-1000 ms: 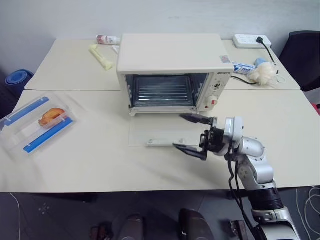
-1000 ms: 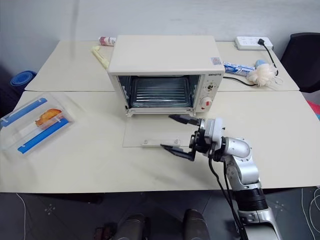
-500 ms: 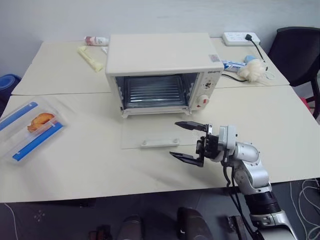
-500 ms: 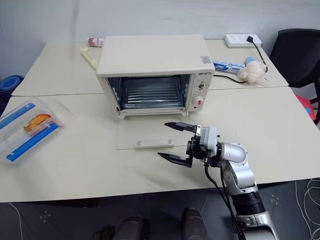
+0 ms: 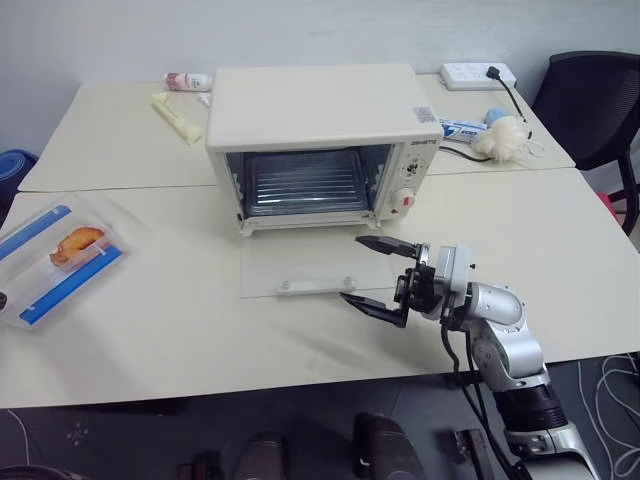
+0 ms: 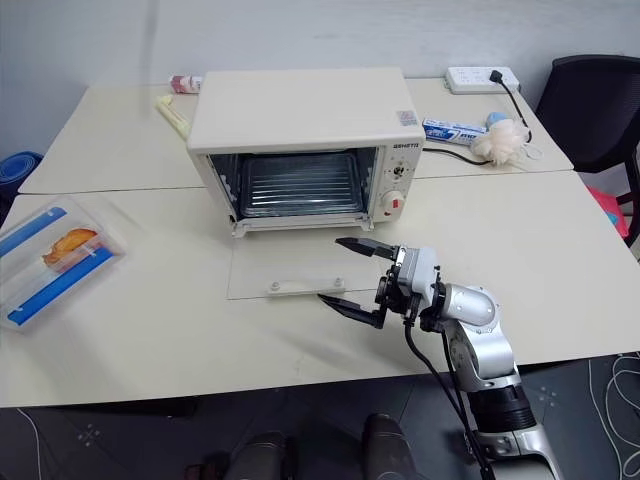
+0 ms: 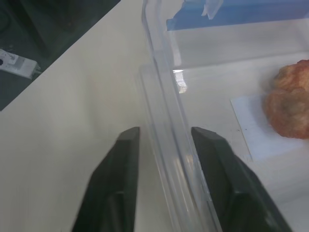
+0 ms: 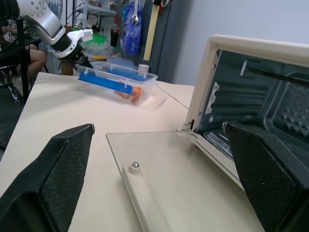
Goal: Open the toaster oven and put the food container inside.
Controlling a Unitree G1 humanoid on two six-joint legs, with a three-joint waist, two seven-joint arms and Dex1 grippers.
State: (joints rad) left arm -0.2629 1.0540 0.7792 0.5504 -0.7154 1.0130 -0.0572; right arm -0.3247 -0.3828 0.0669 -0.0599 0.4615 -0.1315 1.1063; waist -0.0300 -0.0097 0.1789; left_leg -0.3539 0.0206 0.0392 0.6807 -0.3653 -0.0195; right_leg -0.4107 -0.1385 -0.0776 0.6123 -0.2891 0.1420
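The cream toaster oven [image 5: 320,110] stands mid-table, its glass door [image 5: 300,268] folded flat onto the table and the wire rack showing inside. At the table's left edge lies the food container [image 5: 60,260], a clear box with two blue strips and orange-brown food. In the left wrist view my left gripper [image 7: 165,131] straddles the food container's [image 7: 217,72] clear side wall, one black finger on each side, closing on it. My left gripper [image 8: 79,55] also shows at the box's end in the right wrist view. My right gripper [image 5: 352,268] hovers open over the door's front right corner, holding nothing.
Behind the oven lie a small bottle [image 5: 188,81], a yellow packet [image 5: 178,117], a power strip [image 5: 478,75] with its cable, a tube [image 5: 462,127] and a white puff [image 5: 500,138]. A black chair [image 5: 590,100] stands at the far right. A seam runs between the two tables.
The whole picture has shifted, so the camera moved. The right gripper stays open over the door. The oven and the container lie as before.
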